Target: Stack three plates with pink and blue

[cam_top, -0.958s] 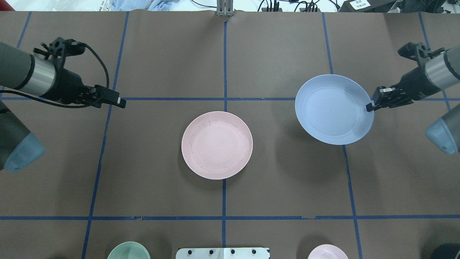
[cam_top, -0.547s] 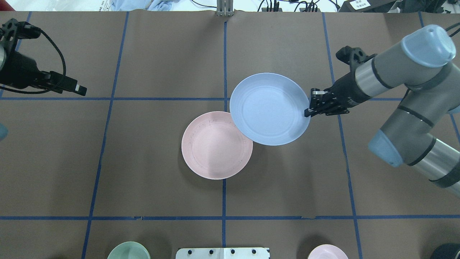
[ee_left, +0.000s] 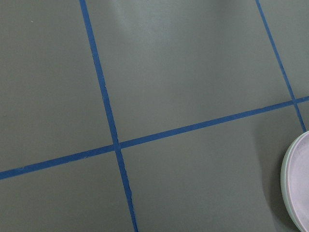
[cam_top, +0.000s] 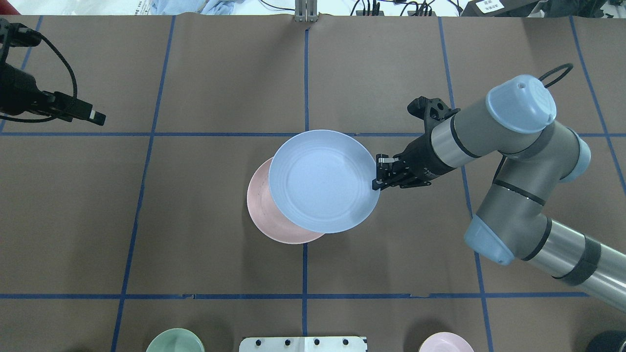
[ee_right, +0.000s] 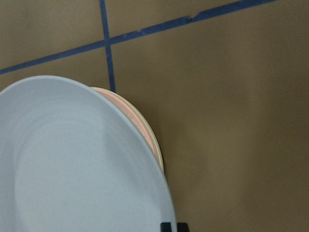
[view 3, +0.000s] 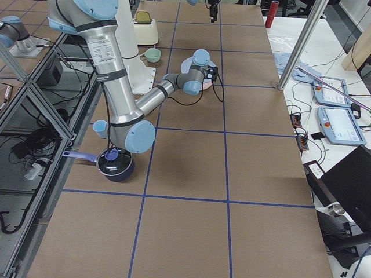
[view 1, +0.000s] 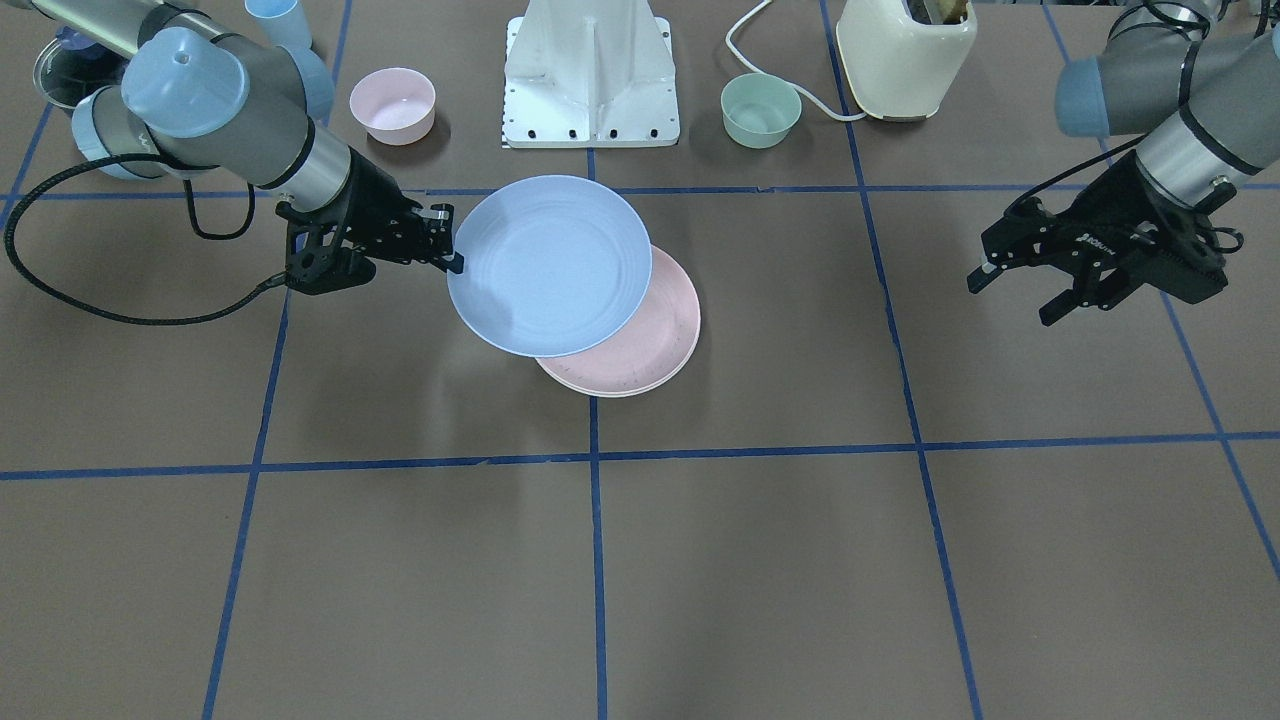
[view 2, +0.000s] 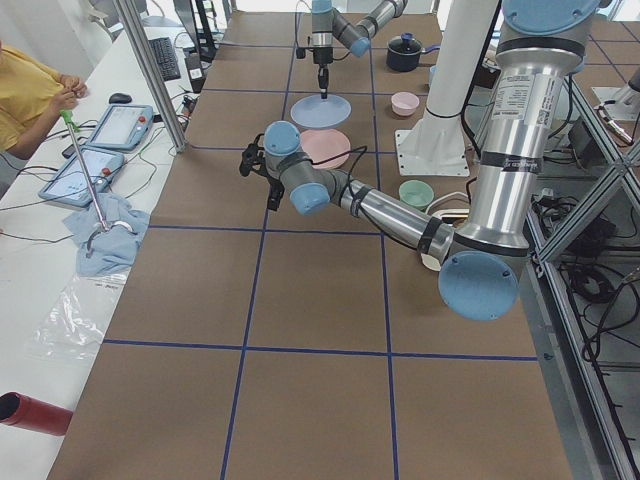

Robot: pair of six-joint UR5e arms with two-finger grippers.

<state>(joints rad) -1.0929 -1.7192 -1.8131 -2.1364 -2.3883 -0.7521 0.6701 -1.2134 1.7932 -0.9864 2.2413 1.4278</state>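
Observation:
My right gripper [cam_top: 375,185] is shut on the rim of the pale blue plate [cam_top: 324,181] and holds it above the table; this also shows in the front view [view 1: 548,265]. The blue plate overlaps most of the pale pink plate [cam_top: 259,205], offset toward the robot's right. The pink plate lies on the cream-white plate, of which only a thin rim [ee_right: 155,140] shows, also in the front view [view 1: 600,393]. My left gripper [view 1: 1008,302] is open and empty, far off at the left [cam_top: 98,117].
A small pink bowl [view 1: 392,105], a mint-green bowl [view 1: 761,110] and the white robot base [view 1: 590,70] stand along the robot's edge. A cream toaster [view 1: 905,50] is near the mint bowl. Blue tape lines cross the brown table [cam_top: 195,234].
My right arm has carried the blue plate from the right side leftward to over the pink plate. My left arm has drawn back toward the table's left edge.

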